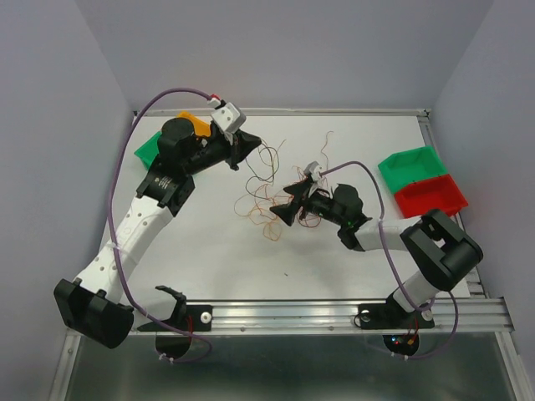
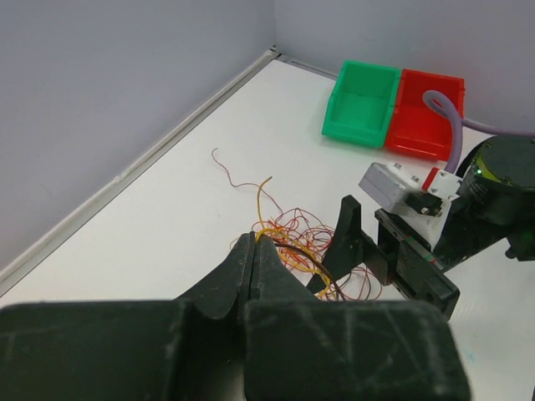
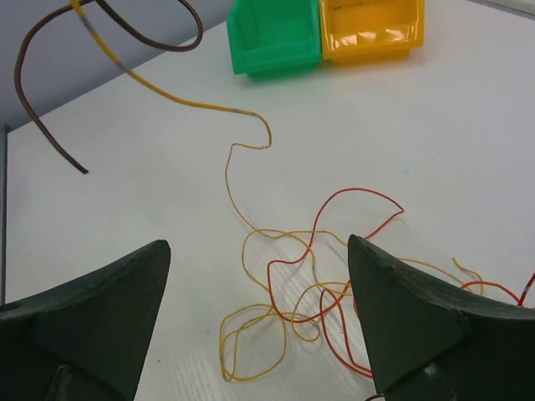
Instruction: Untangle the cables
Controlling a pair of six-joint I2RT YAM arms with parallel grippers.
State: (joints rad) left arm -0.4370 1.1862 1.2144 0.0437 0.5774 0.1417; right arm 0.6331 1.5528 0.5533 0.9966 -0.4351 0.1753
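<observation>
Cables (image 1: pixel 266 200) lie in a messy pile in the middle of the table (image 1: pixel 209 251), Ben, between the two arms. See?

Yes, Mia. The left gripper (image 2: pixel 253 247) is pinched tight, and it looks like it has a yellow cable (image 2: pixel 260 200) in its tips.

And the right gripper (image 3: pixel 259 244) is wide open with nothing in it. It hangs just over the red and orange loops.

What could go wrong?

If the left one pulls away hard, I think the loops could snag. Then the whole pile would slide along, or a knot could get tighter.

And the thin cable might slip out of the tips.

So the open one should hold the pile down first, I'd say.
</observation>
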